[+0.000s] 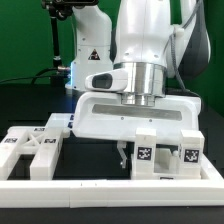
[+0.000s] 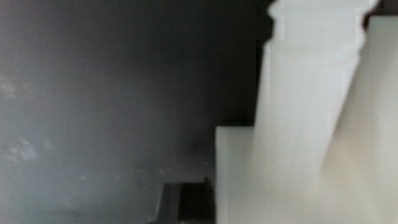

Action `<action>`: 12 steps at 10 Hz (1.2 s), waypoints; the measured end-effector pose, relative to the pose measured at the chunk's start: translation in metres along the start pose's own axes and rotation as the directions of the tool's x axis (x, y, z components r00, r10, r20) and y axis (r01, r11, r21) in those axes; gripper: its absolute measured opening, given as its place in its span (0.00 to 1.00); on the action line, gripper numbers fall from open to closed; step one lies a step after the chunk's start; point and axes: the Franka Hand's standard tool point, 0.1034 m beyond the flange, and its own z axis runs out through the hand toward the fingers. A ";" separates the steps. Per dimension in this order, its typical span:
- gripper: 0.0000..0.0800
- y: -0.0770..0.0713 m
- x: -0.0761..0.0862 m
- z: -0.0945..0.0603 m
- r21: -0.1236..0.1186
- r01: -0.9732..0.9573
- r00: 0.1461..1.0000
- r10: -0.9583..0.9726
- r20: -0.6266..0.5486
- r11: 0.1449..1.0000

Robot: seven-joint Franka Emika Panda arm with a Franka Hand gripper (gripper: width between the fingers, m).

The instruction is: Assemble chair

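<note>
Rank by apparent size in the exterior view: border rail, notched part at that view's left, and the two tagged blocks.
Largest: border rail, though it lies nearest the camera.
Next: notched part.
Smallest: tagged blocks, which look alike, so they are unranked against each other.

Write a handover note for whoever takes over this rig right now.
Gripper: shut, low beside the tagged blocks; whether it grips anything cannot be told.
Parts: notched piece lies at the exterior view's left; tagged blocks stand at its right, behind the border rail.
Done: no finished chair in view.
Left: joining the loose parts.
</note>
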 end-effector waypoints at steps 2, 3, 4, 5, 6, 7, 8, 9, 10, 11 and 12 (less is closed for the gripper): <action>0.05 0.002 0.001 -0.002 -0.001 0.021 1.000 -0.021 -0.001 1.000; 0.05 0.023 0.002 -0.011 -0.003 0.094 0.996 -0.094 0.012 0.996; 0.05 0.051 -0.002 -0.023 0.003 0.117 0.992 -0.117 0.044 0.993; 0.05 0.071 -0.005 -0.033 0.013 0.122 0.990 -0.123 0.071 0.992; 0.05 0.085 -0.007 -0.044 0.032 0.108 0.988 -0.111 0.107 0.994; 0.05 0.093 -0.007 -0.056 0.059 0.082 0.983 -0.090 0.159 0.995; 0.05 0.094 0.000 -0.065 0.062 0.062 0.983 -0.072 0.169 0.996; 0.05 0.088 0.002 -0.065 0.058 0.059 0.984 -0.067 0.165 0.997; 0.05 0.090 -0.001 -0.063 0.058 0.060 0.982 -0.069 0.175 0.997; 0.05 0.089 -0.004 -0.062 0.066 0.054 0.978 -0.066 0.200 0.996; 0.05 0.086 -0.007 -0.061 0.066 0.023 0.974 -0.037 0.223 0.998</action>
